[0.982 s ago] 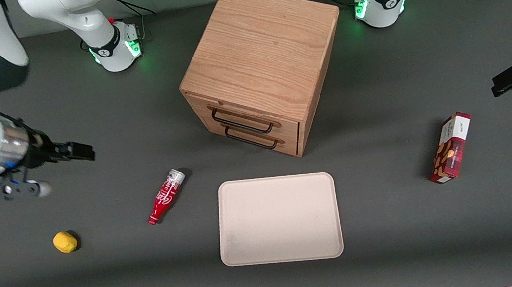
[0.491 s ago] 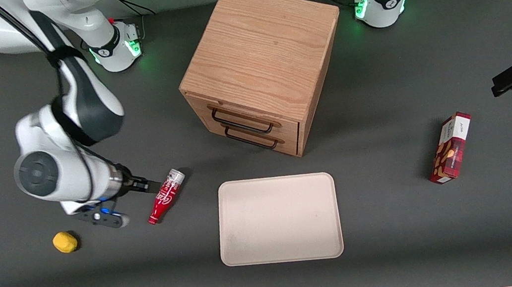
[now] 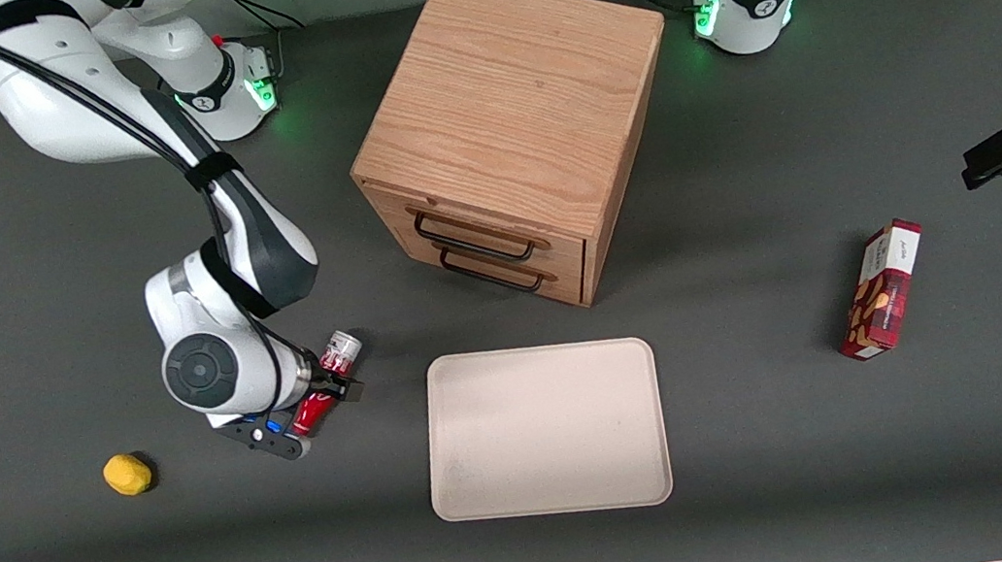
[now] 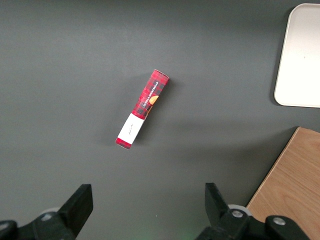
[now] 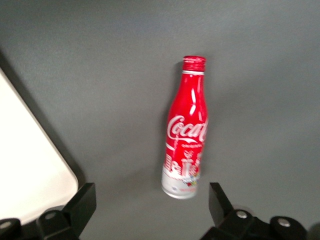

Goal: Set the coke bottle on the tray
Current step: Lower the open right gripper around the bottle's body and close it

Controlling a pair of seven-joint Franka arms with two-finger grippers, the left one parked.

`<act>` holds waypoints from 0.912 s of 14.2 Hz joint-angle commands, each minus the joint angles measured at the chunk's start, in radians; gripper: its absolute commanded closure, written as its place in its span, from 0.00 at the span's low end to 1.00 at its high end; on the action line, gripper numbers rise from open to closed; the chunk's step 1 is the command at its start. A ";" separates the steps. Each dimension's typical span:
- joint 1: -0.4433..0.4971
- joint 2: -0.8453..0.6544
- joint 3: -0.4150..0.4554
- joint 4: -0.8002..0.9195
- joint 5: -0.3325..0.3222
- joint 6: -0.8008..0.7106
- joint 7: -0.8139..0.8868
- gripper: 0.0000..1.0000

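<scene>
The coke bottle [image 3: 340, 350] lies on the grey table beside the tray [image 3: 544, 430], toward the working arm's end. It is red with white script and a silver-white end. My right gripper [image 3: 331, 381] hovers over the bottle and hides its middle. In the right wrist view the bottle [image 5: 186, 131] lies flat with its silver end toward the gripper [image 5: 150, 210], and the fingers [image 5: 81, 204] stand open, wide apart and holding nothing. The tray's rounded corner [image 5: 35, 165] shows beside the gripper. The tray is bare.
A wooden two-drawer cabinet [image 3: 518, 122] stands farther from the front camera than the tray. A yellow lump [image 3: 126, 474] lies toward the working arm's end. A red snack box [image 3: 884, 288] lies toward the parked arm's end, also in the left wrist view [image 4: 144, 107].
My right arm has swung in from the working arm's end of the table, and the gripper now hangs over the bottle. The bottle and tray have not moved.
</scene>
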 commanded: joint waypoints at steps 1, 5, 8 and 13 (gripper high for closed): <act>0.004 -0.002 0.000 -0.054 -0.020 0.064 0.051 0.00; -0.016 -0.008 -0.003 -0.141 -0.051 0.118 0.091 0.00; -0.043 -0.016 -0.009 -0.212 -0.062 0.212 0.129 0.00; -0.054 0.012 -0.010 -0.226 -0.063 0.285 0.189 0.02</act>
